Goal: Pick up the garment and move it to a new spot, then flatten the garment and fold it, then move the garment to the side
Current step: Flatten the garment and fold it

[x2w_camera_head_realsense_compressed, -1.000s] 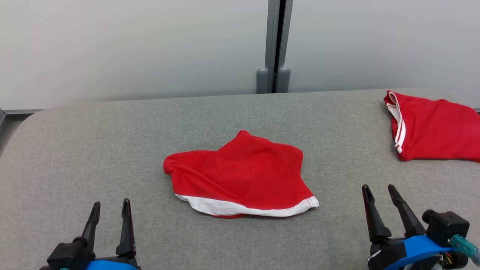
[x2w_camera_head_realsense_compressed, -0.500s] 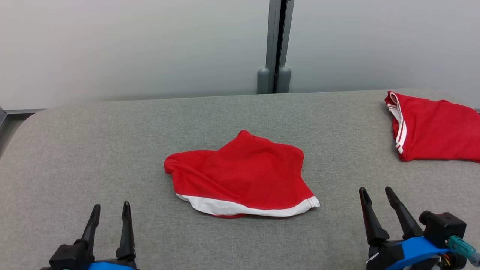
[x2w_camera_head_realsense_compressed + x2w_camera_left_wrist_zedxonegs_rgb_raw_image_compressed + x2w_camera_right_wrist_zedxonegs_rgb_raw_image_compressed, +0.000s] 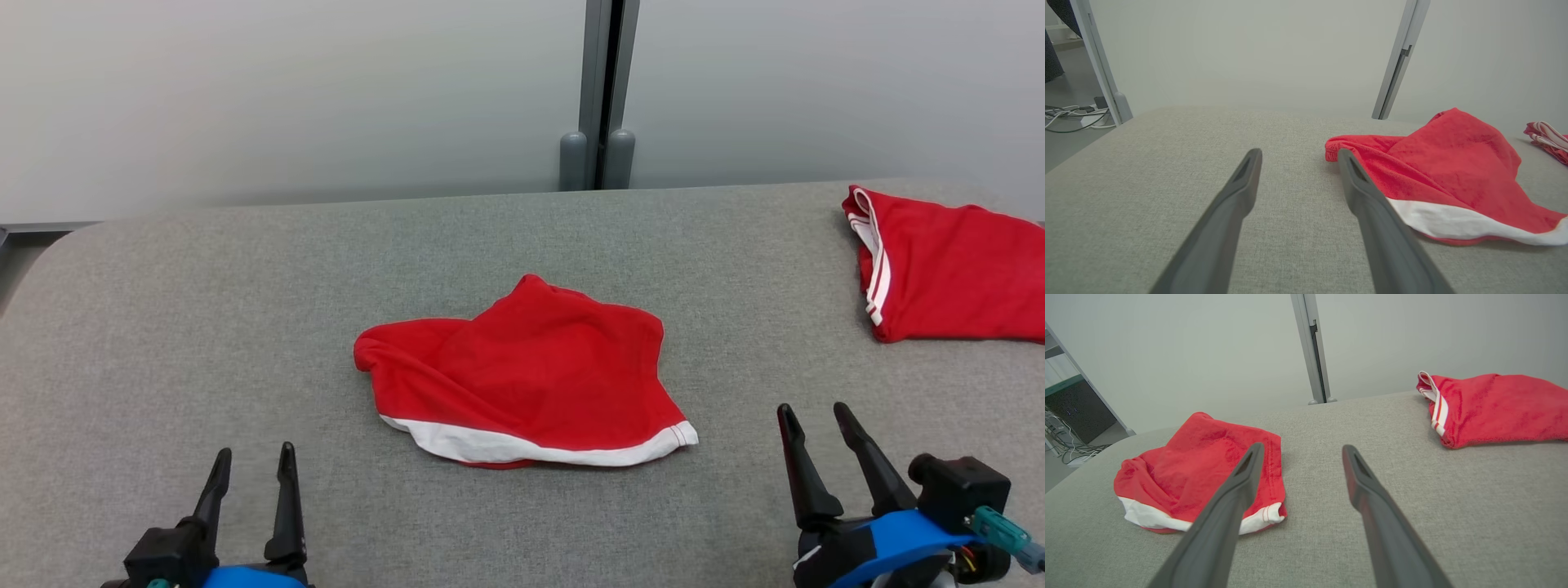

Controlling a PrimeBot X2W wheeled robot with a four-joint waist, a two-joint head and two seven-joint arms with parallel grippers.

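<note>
Head view: the red garment (image 3: 522, 367) lies crumpled in the middle of the grey padded surface (image 3: 204, 327), not spread flat. Its shape is a rough wedge with the peak toward the far edge and a bunched roll at the left corner. A white band (image 3: 539, 447) runs along the near hem, with a sliver of red showing under it. Nothing touches the cloth.

The left gripper (image 3: 255, 449) sits low at the near left. Its fingers point away from the robot, spread wide, with nothing between them. It is nearer than the garment and to its left, clear of it. The right gripper (image 3: 811, 407) is at the near right, likewise spread wide and empty. It sits off the garment's right hem corner with bare surface between.

Left wrist view: the left gripper (image 3: 1299, 152) frames bare grey fabric. The garment (image 3: 1445, 171) lies off to the right, and its rolled corner shows just past the right finger's tip.

Right wrist view: the right gripper (image 3: 1302, 446) points over open surface. The garment (image 3: 1200, 465) is to the left, partly behind the left finger. Two thin red lines cross the end of the white band.

A second red garment (image 3: 947, 278) lies folded at the far right of the surface. It has white stripes along its left edge and is well apart from the crumpled one. It is cut off at the right edge of the head view.

Behind the surface is a pale wall (image 3: 286, 98) with a grey vertical post (image 3: 604, 82). In the left wrist view, cables (image 3: 1069, 116) lie on the floor beyond the surface's left end.
</note>
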